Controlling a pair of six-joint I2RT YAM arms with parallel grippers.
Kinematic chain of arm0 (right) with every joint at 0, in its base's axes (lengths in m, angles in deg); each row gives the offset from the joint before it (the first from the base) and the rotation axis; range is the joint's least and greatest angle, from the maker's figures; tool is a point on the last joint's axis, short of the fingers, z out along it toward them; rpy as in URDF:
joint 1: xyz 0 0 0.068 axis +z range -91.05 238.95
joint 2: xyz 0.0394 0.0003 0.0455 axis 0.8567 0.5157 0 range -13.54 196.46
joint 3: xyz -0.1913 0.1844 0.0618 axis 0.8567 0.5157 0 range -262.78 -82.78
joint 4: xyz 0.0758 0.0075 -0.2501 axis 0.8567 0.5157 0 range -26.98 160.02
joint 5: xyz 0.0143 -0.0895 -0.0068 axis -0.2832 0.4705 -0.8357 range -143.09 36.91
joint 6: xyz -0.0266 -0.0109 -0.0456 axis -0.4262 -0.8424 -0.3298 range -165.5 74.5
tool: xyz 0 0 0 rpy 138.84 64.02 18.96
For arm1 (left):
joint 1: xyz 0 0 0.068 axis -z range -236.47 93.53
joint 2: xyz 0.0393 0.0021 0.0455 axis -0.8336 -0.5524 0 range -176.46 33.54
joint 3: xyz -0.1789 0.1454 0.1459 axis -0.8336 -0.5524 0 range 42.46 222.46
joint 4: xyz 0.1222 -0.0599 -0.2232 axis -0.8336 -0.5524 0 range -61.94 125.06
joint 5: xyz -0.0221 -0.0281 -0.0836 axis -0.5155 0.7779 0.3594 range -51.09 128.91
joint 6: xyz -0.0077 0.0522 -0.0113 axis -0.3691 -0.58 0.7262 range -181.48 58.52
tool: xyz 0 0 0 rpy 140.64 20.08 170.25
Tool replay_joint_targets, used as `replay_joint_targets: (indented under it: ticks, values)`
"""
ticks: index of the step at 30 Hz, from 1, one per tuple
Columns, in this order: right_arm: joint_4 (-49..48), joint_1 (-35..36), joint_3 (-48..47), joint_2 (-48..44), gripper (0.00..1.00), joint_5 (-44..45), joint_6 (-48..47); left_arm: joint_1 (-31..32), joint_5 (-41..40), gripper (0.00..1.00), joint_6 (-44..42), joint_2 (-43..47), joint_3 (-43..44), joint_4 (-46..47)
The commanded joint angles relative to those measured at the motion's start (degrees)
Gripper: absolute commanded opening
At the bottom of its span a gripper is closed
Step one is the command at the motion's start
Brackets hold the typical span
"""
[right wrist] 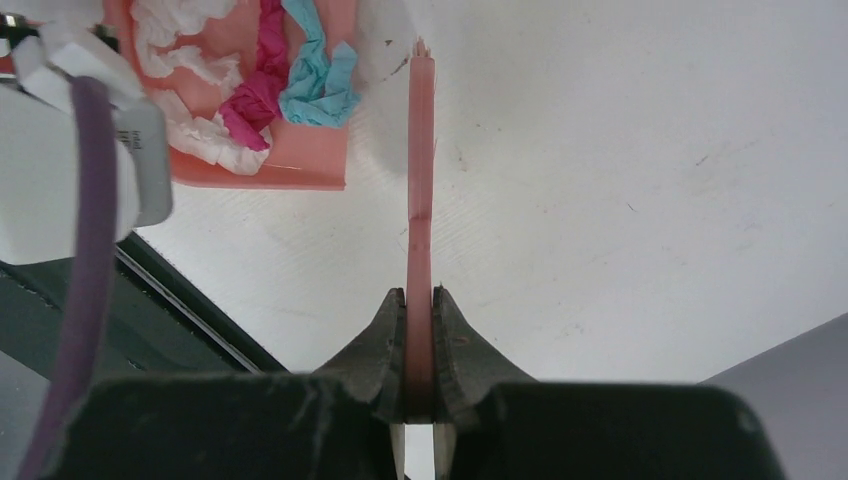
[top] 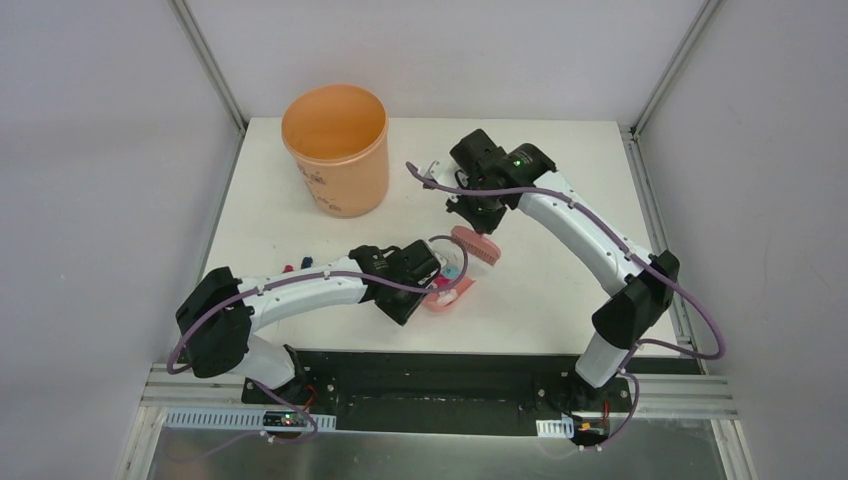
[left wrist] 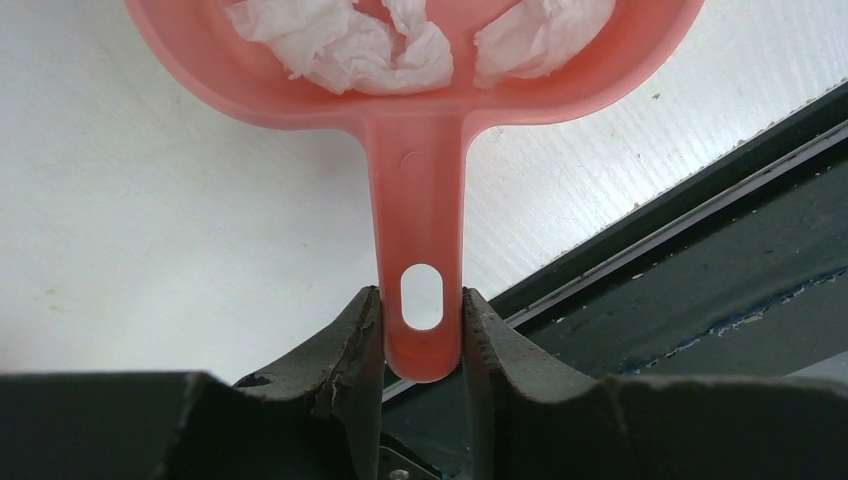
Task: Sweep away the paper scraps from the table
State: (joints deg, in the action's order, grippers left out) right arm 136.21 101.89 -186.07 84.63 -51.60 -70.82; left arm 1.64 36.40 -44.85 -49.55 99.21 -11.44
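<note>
Sweeping is looking well along on the white bench (top: 560,290), with the orange bucket (top: 335,150) standing at its far left corner, well apart from the work. Near the front edge the left fingers (left wrist: 348,340) are clamping the handle end of the pink dustpan (top: 447,290), keeping the pan low on the surface. The right fingers (right wrist: 385,340) are pinching the pink hand brush (top: 476,246) tight, its head sitting just beside the pan's mouth. Paper scraps (right wrist: 285,85) are already lying inside the pan: magenta, light blue and white wads bunched together. I am judging the job unfinished, though. A couple of tiny stray scraps (top: 296,266), one reddish and one blue, are sitting on the bench beside the left arm, away from the pan's mouth. The pan's load is also waiting to be emptied.
</note>
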Motion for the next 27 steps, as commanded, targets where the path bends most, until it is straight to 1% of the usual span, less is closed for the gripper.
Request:
replay_joint_targets:
  ticks: [1, 4, 7, 8, 10, 11, 13, 15, 19, 22, 25, 27]
  values:
    - [-1.8, -3.3, -2.2, -4.9, 0.00, 2.0, 2.1, 1.0, -2.6, 0.00, -0.1, 3.6, -2.0, 5.7]
    - [-3.7, -7.5, -1.1, -6.8, 0.00, 2.7, 4.9, 1.8, -3.4, 0.00, 0.2, 4.0, -3.5, 8.8]
    - [-7.5, -14.2, 1.8, -9.6, 0.00, -0.7, 10.2, 2.9, -5.6, 0.00, 0.5, 4.6, -5.3, 11.7]
    - [-9.0, -16.6, 3.5, -10.9, 0.00, -3.6, 12.7, 3.6, -6.9, 0.00, 0.7, 5.0, -5.9, 12.8]
    - [-12.5, -21.8, 8.2, -14.1, 0.00, -7.7, 16.7, 4.8, -9.7, 0.00, 0.6, 5.8, -7.5, 16.4]
    - [-14.8, -24.6, 11.2, -16.0, 0.00, -9.3, 18.6, 5.0, -11.5, 0.00, 0.2, 5.5, -8.4, 19.6]
    - [-20.0, -30.5, 18.7, -19.7, 0.00, -11.6, 21.3, 5.0, -15.7, 0.00, -0.5, 3.3, -9.2, 24.4]
    - [-22.8, -34.2, 24.4, -21.8, 0.00, -14.3, 22.4, 5.3, -16.0, 0.00, -0.5, 0.4, -6.2, 23.6]
    - [-22.5, -37.7, 29.5, -24.1, 0.00, -22.4, 25.0, 6.2, -15.3, 0.00, -1.1, -1.0, -3.4, 23.0]
    - [-24.4, -38.9, 32.7, -27.1, 0.00, -23.6, 25.2, 6.2, -15.6, 0.00, -1.4, -0.5, -2.6, 21.7]
    - [-26.4, -40.8, 35.5, -27.9, 0.00, -25.0, 25.2, 6.2, -15.7, 0.00, -1.3, 0.7, -2.4, 20.8]
    - [-27.5, -42.7, 37.0, -27.4, 0.00, -30.1, 27.3, 6.2, -15.8, 0.00, -1.3, 1.7, -1.9, 20.2]
